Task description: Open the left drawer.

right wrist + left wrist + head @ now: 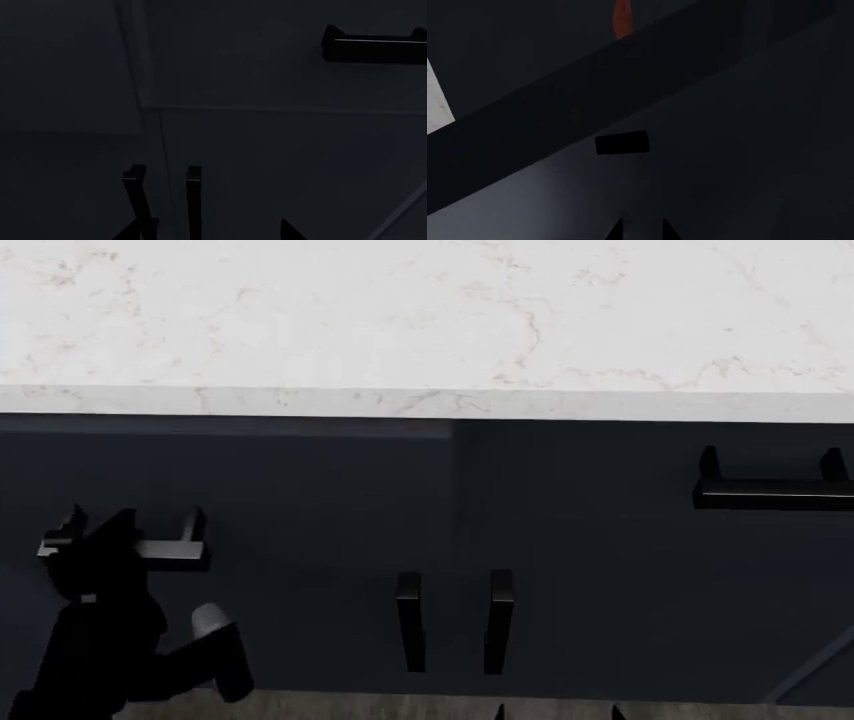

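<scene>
Head view shows my left gripper [100, 540] at the left drawer's handle [167, 552] below the marble counter [427, 330], grip state indeterminate, the left drawer [267, 490] seemingly barely opened, so the pull remains; my right gripper's state is indeterminate.

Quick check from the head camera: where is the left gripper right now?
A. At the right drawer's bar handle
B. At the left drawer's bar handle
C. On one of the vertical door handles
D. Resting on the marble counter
B: in the head view the left gripper overlaps the left drawer's handle, far from the right drawer's handle and the door handles.
</scene>
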Controlling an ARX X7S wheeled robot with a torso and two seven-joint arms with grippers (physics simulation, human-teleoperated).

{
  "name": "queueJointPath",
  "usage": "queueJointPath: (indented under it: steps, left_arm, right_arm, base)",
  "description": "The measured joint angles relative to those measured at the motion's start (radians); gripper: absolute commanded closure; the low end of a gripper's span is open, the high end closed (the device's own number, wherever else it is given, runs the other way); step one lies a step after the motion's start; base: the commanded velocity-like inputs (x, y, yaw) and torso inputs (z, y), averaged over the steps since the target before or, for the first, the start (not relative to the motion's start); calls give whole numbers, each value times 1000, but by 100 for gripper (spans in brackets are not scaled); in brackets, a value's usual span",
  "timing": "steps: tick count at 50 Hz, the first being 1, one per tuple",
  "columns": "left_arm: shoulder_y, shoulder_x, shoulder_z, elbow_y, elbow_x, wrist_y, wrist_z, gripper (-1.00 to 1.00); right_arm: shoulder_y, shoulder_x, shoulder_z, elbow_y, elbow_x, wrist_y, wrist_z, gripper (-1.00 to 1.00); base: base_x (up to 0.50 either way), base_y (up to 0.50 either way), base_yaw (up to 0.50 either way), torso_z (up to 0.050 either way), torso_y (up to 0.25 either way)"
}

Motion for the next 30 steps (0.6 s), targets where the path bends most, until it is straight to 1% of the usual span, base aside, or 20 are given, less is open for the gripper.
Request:
queueJointPath:
  steps: [30]
  left_arm:
    - [42,-9,-21,54,-11,-11,-18,100]
  right_arm:
    - [7,4,-6,19,8,-1,11,-100]
  base:
    - [-1,0,0,0,0]
